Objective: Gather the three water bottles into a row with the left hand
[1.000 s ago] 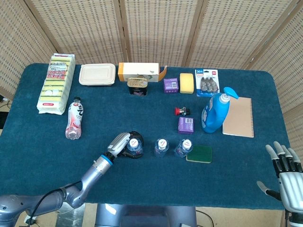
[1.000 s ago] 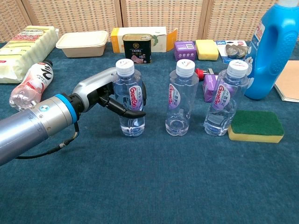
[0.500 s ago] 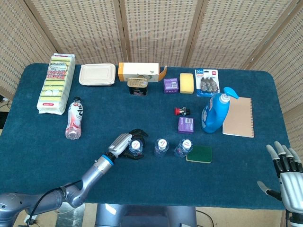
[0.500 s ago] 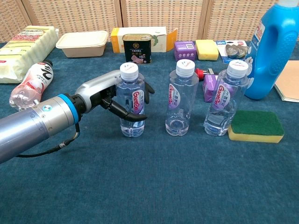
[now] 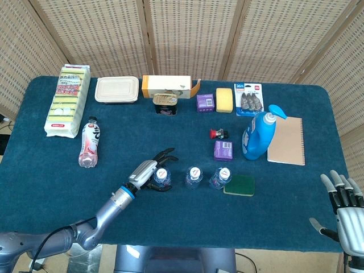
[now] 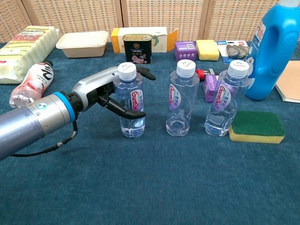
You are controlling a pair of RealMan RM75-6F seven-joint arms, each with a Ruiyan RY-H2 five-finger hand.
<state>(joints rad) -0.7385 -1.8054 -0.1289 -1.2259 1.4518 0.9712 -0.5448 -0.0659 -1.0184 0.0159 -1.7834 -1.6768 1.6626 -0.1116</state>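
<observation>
The left hand has its fingers spread around the first water bottle. Two more water bottles stand beside it, then a green sponge. The right hand is spread and holds nothing.

detergent bottle: top cut off, chest view | right hand: wrist cut off

The water bottles are clear glossy plastic with white caps. The counter has matt blue cloth, a little rough. The left hand has smooth silver shell.
</observation>
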